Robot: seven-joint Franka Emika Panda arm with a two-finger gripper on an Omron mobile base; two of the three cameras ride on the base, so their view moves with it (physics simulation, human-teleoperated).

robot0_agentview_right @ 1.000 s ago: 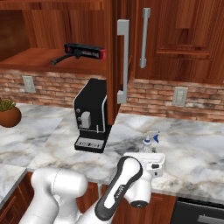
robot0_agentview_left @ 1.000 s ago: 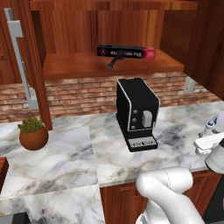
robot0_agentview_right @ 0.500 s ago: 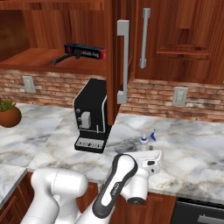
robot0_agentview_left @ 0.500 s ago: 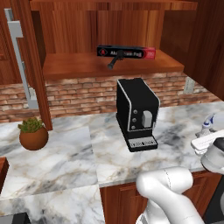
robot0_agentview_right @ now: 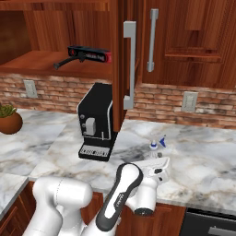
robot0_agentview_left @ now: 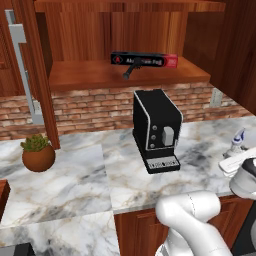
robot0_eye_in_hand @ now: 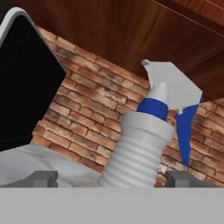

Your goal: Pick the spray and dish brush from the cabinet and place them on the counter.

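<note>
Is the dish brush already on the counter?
No, the dish brush lies on the cabinet shelf, beside the black-and-red box.

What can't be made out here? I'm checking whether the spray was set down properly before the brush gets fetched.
- Spray base: hand view, cut off by the bottom edge; contact with the counter unseen.
- Spray body: both base views, hidden behind the pincer; just its top shows.
- Dish brush head: left base view, too small to tell.
</note>
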